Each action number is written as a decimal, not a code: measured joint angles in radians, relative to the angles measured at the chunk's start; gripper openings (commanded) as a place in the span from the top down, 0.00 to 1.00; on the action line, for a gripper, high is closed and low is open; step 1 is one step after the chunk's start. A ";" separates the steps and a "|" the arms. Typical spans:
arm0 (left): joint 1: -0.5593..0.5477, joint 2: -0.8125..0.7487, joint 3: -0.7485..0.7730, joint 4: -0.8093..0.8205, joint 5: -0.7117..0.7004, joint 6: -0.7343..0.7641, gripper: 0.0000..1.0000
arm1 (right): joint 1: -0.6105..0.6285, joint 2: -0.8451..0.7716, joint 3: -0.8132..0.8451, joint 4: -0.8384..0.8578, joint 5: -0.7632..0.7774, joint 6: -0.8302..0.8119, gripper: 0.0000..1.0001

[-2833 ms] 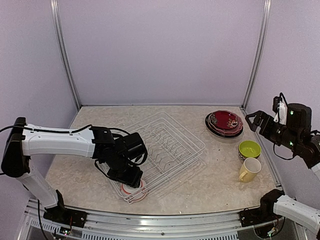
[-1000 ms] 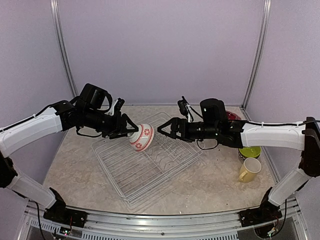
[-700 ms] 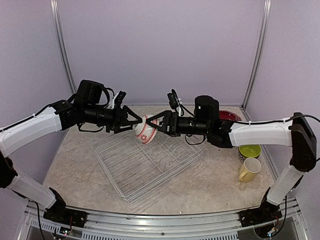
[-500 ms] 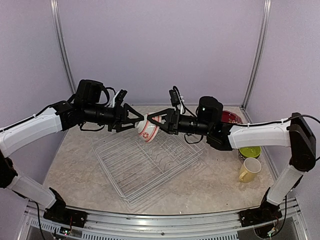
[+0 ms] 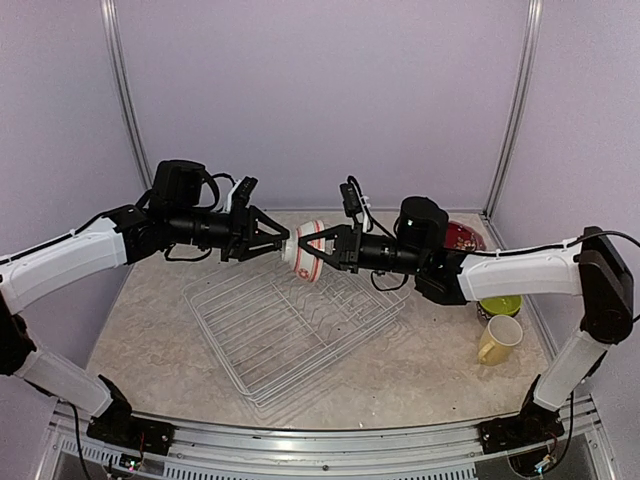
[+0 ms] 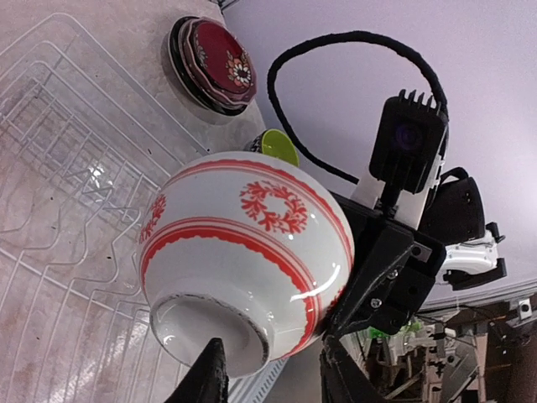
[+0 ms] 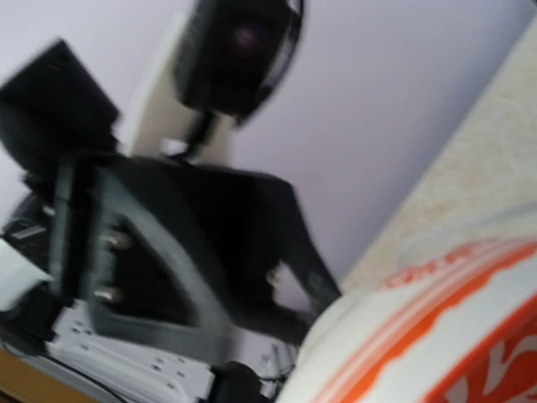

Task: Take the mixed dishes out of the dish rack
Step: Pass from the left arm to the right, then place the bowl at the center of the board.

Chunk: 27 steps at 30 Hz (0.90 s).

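A red-white bowl [image 5: 304,251] hangs on its side in mid-air above the white wire dish rack [image 5: 300,330], between my two grippers. My left gripper [image 5: 281,243] is opening at the bowl's foot; the left wrist view shows one finger inside the foot ring of the bowl [image 6: 243,252] and the other outside it. From the right, my right gripper [image 5: 323,247] is shut on the bowl's rim. The rack [image 6: 59,168] holds no dishes that I can see. The right wrist view is blurred: part of the bowl [image 7: 453,336] with the left gripper [image 7: 168,252] behind it.
At the back right a stack of dark red and black plates [image 5: 460,240] sits on the table, partly behind the right arm. A lime green bowl [image 5: 497,299] and a pale yellow mug [image 5: 498,340] stand near the right edge.
The right gripper came in from the right and shut on the bowl's rim. The bowl rose high and turned onto its side between the two grippers.
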<state>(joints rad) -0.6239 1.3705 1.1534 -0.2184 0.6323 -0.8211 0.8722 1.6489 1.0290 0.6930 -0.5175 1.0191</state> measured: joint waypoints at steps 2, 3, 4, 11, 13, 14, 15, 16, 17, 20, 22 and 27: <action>0.000 -0.001 -0.003 0.006 0.004 0.005 0.44 | 0.001 -0.010 -0.001 -0.057 0.010 -0.027 1.00; 0.000 -0.003 -0.005 0.005 0.003 0.013 0.39 | 0.002 -0.021 -0.001 -0.093 0.021 -0.045 1.00; 0.000 -0.008 -0.007 0.001 -0.002 0.017 0.34 | 0.002 -0.036 -0.001 -0.135 0.034 -0.066 1.00; 0.001 -0.082 -0.013 -0.068 -0.070 0.093 0.11 | 0.002 -0.232 -0.001 -0.544 0.246 -0.259 1.00; 0.001 -0.109 -0.013 -0.089 -0.096 0.120 0.09 | 0.002 -0.302 -0.001 -0.681 0.338 -0.298 1.00; 0.001 -0.119 -0.013 -0.098 -0.109 0.134 0.08 | 0.002 -0.338 -0.002 -0.754 0.385 -0.312 1.00; 0.001 -0.125 -0.013 -0.106 -0.119 0.145 0.07 | 0.002 -0.372 -0.006 -0.822 0.436 -0.321 1.00; 0.001 -0.131 -0.013 -0.116 -0.135 0.157 0.07 | 0.002 -0.407 -0.013 -0.888 0.484 -0.325 1.00; 0.001 -0.135 -0.013 -0.123 -0.148 0.169 0.06 | 0.002 -0.440 -0.023 -0.956 0.532 -0.325 1.00; 0.001 -0.142 -0.013 -0.143 -0.187 0.198 0.05 | 0.002 -0.506 -0.054 -1.120 0.643 -0.315 1.00; 0.001 -0.146 -0.013 -0.156 -0.210 0.212 0.05 | 0.002 -0.529 -0.077 -1.225 0.708 -0.295 1.00; 0.002 -0.167 -0.013 -0.179 -0.251 0.238 0.05 | 0.002 -0.520 -0.129 -1.381 0.810 -0.238 1.00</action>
<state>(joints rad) -0.6220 1.2034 1.1404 -0.3973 0.3813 -0.5835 0.8745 1.1290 0.9005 -0.6880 0.2924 0.7811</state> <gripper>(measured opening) 0.951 0.051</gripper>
